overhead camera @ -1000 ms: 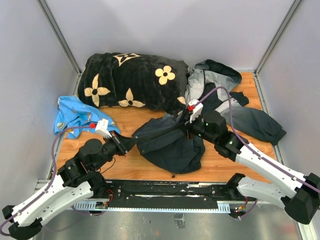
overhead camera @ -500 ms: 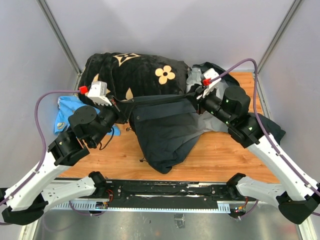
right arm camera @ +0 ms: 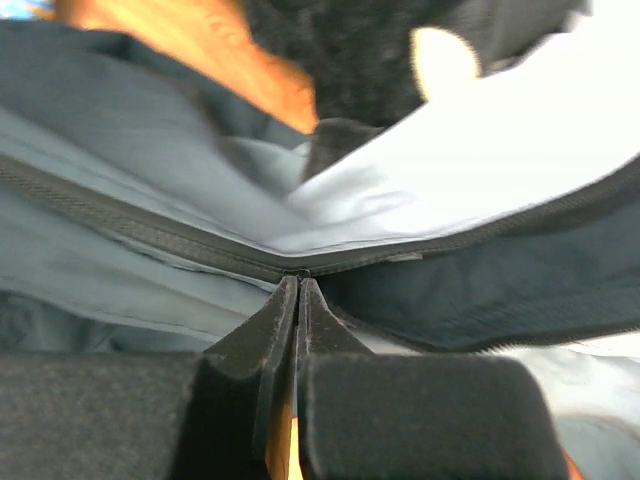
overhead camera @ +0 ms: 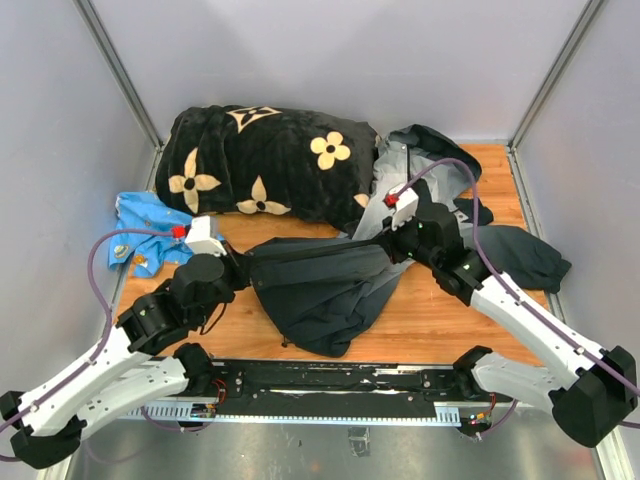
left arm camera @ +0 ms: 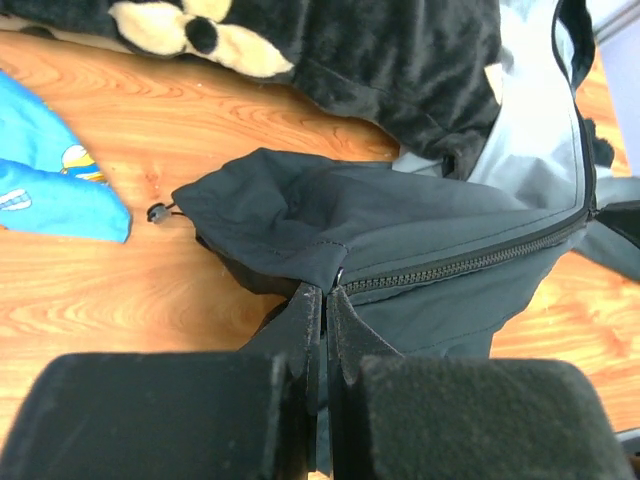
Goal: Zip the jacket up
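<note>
Both nipped shut on the jacket — left claw at the zipper end, right claw farther along it.

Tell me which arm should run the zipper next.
Right, probably: the right gripper pinches the jacket where its zipper halves meet, likely at the slider, while the left gripper clamps the zipper's far end as an anchor.

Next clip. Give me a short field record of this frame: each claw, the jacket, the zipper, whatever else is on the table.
left claw: shut, pinching the jacket edge at one end of the zipper
right claw: shut on the jacket at the zipper line
jacket: dark panel stretched between both claws, rest bunched on the table
zipper state: cannot tell how far it is closed
other items: black flowered blanket at the back, blue cloth at the left
</note>
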Robot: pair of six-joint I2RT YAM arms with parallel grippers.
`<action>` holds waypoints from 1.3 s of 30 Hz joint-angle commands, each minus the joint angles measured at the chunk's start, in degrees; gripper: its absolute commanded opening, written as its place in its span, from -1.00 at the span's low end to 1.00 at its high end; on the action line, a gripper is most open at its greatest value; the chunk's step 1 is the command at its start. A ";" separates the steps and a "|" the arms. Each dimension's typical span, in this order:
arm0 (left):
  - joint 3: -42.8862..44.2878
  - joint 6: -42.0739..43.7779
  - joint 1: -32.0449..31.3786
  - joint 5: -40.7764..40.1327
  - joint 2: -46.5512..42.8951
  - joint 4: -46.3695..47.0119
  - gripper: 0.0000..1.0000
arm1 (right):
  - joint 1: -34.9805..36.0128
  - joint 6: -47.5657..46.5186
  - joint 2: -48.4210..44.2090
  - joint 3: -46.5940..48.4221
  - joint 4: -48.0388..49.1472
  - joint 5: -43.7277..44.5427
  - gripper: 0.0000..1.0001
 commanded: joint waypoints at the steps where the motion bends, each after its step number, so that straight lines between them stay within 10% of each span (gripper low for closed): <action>1: 0.46 -4.73 0.27 -8.42 -3.51 -4.80 -0.99 | -6.02 0.18 -1.77 -0.79 1.87 8.92 -0.99; 9: 5.59 -3.49 0.27 -16.64 -1.74 -8.49 -0.99 | -13.48 -0.71 -2.75 1.35 0.99 11.08 -0.99; 21: 30.82 28.52 0.43 -23.26 11.98 12.94 -0.99 | -22.35 -5.71 -2.33 19.78 -6.59 9.50 -0.99; 39: 7.65 13.13 10.95 -18.45 6.81 0.04 -0.99 | -27.98 -1.21 -6.51 1.55 -5.80 6.22 -0.99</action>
